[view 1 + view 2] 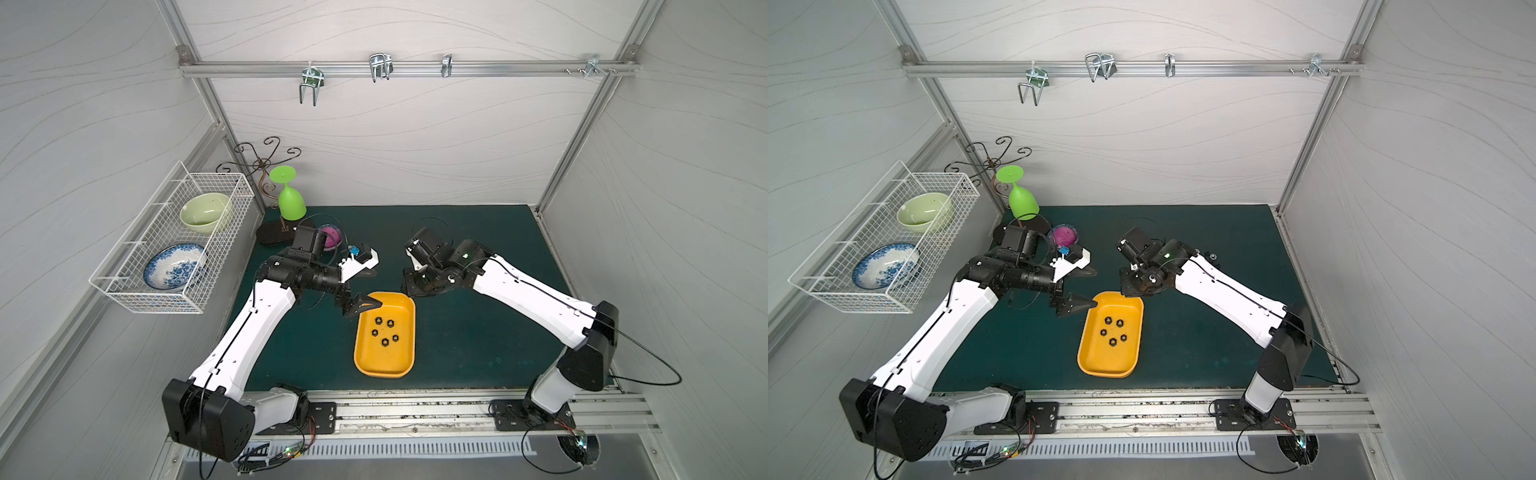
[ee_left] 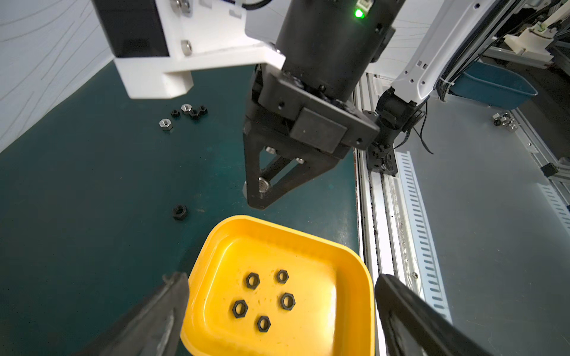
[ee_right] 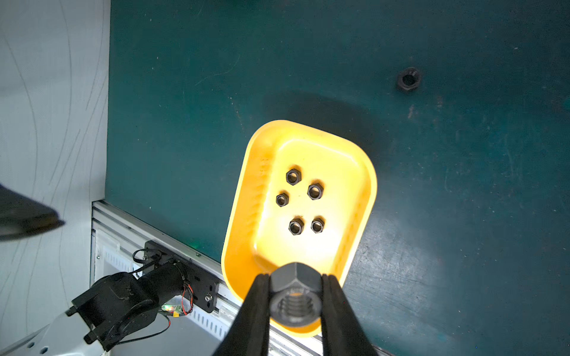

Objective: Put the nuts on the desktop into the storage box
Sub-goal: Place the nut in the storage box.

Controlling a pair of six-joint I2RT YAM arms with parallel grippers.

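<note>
Right gripper point(image 3: 295, 279) clenched on one hex nut point(image 3: 294, 303), hanging over the yellow storage box's point(image 3: 364, 197) far right corner. Left gripper point(image 2: 279, 277) spread wide, empty, at the box's far left corner. Five black nuts point(image 2: 287, 301) lie inside the box. Lone black nut point(image 2: 179, 212) and a small cluster of nuts point(image 2: 186, 112) sit on the worktop point(image 2: 92, 231), apart from the box.

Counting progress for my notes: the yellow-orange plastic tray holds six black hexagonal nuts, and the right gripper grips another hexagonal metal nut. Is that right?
Not quite. The yellow-orange plastic tray holds five black hexagonal nuts, not six, as the right wrist view shows. The right gripper does grip another hexagonal metal nut.
</note>
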